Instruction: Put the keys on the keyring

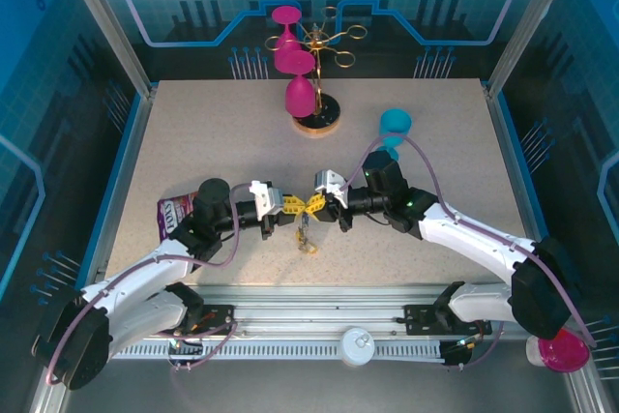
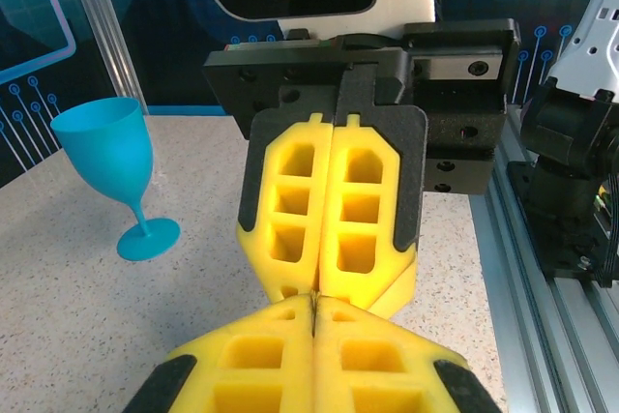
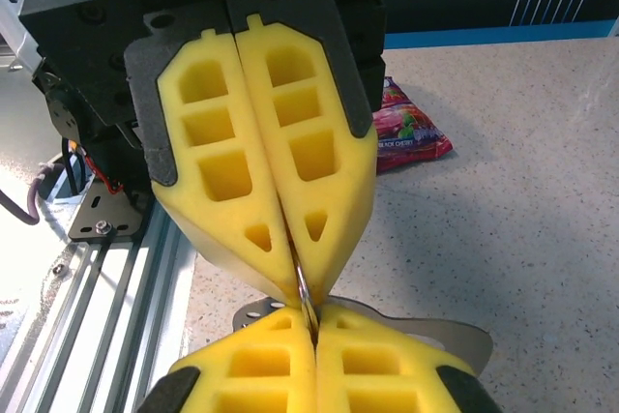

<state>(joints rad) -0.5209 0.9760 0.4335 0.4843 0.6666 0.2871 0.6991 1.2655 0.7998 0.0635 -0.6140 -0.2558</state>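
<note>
My left gripper (image 1: 292,205) and right gripper (image 1: 323,203) meet tip to tip above the near middle of the table, both shut. In the right wrist view a thin silver metal edge of the keyring (image 3: 303,289) runs from between the left fingers (image 3: 261,152) into my right gripper (image 3: 311,324). A flat grey metal piece (image 3: 462,338) pokes out under the right fingers. From above, a short chain with small keys (image 1: 306,236) dangles below the meeting tips, clear of the table. The left wrist view has my left gripper (image 2: 315,299) closed against the right fingers (image 2: 334,210); the metal is barely a dark sliver there.
A blue goblet (image 1: 395,126) (image 2: 114,157) stands behind the right arm. Pink goblets hang on a gold wire rack (image 1: 311,65) at the back middle. A purple snack packet (image 1: 174,212) (image 3: 406,132) lies by the left arm. A pink goblet (image 1: 563,353) lies off the table, near right.
</note>
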